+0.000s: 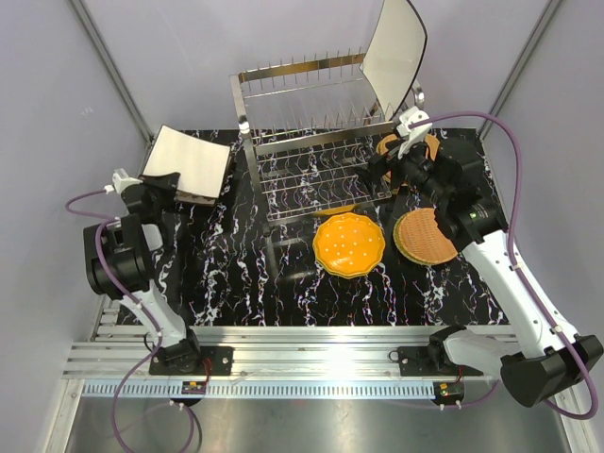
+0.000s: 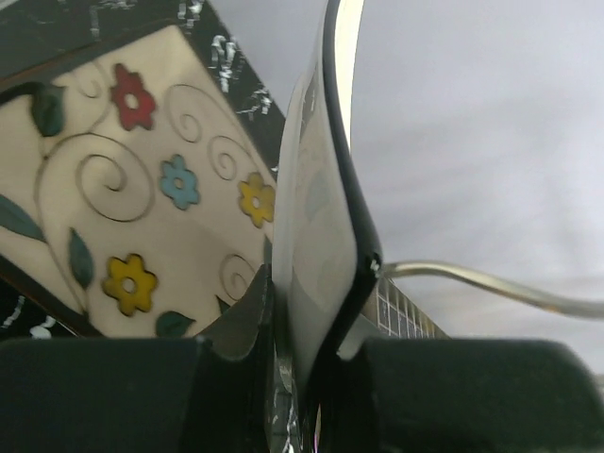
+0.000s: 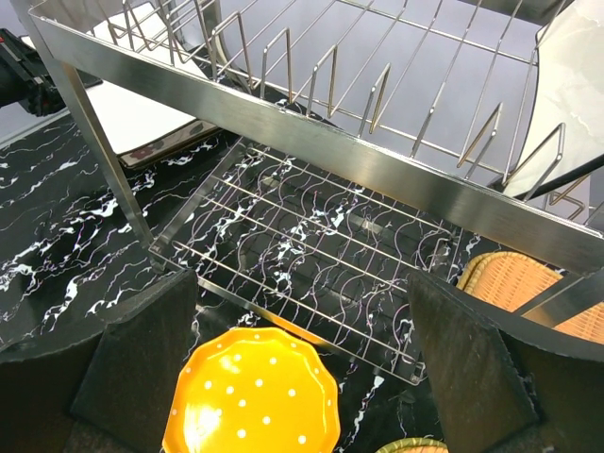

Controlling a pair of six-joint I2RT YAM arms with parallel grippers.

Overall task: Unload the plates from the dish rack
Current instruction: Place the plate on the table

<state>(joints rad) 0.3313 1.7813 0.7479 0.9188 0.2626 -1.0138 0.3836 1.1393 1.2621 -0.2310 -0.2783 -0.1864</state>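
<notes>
Dark fingers of the left tool are closest to the lens. They are clamped on the dark rim of a square plate, held just over a second, flowered plate that lies on the bench left of the rack. I cannot tell if the two plates touch. To do this step well, I think the arm should lower the rim slowly until the plate lies flat on the one below, and release only then, so nothing slaps or slides. This arm is folded, its elbow to the left and its wrist reaching forward. The right tool, with fingers wide apart and holding nothing, hovers by the rack's right end, where one large plate leans in the upper tier. An orange plate and woven plates are on the bench.
</notes>
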